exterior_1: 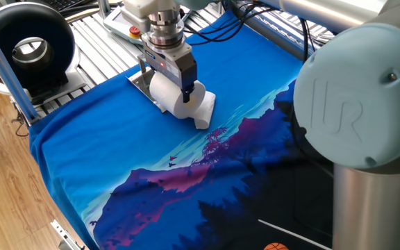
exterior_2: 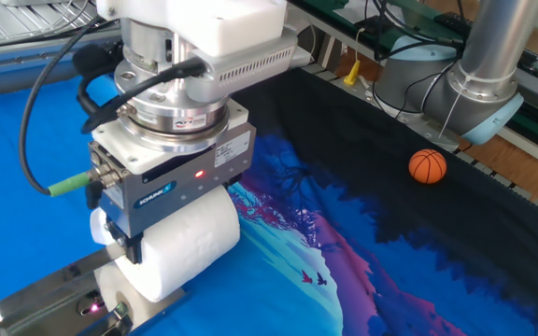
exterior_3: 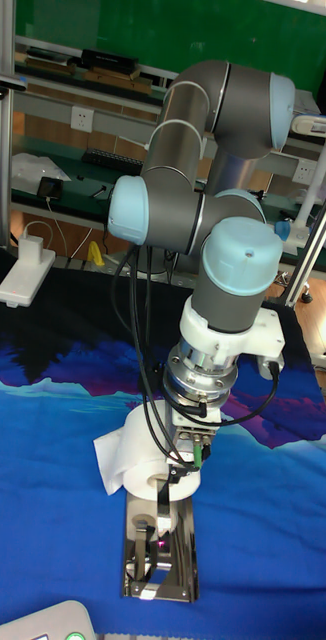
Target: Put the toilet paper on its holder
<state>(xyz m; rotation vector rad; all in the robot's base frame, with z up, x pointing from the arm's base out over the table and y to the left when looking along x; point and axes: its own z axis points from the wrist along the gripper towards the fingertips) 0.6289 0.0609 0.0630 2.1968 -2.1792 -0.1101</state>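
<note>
The toilet paper (exterior_2: 194, 245) is a fat white roll, and my gripper (exterior_2: 171, 238) is shut on it from above. It hangs low over the blue cloth, at the end of the holder (exterior_2: 40, 301), a shiny silver plate. One fixed view shows the toilet paper (exterior_1: 179, 103) under my gripper (exterior_1: 174, 85), its loose sheet trailing right, and the holder (exterior_1: 139, 83) partly hidden behind it. In the tall view the toilet paper (exterior_3: 141, 455) sits just above the holder (exterior_3: 165, 555), whose upright arm stands below my gripper (exterior_3: 178, 470). Whether the roll touches the arm I cannot tell.
A blue printed cloth (exterior_1: 117, 160) covers the table. A small orange ball (exterior_2: 428, 166) lies on its dark part. A black round fan (exterior_1: 28, 43) and a white pendant with a red button (exterior_1: 125, 24) sit beyond the cloth. A second arm's base (exterior_2: 479, 89) stands at the back.
</note>
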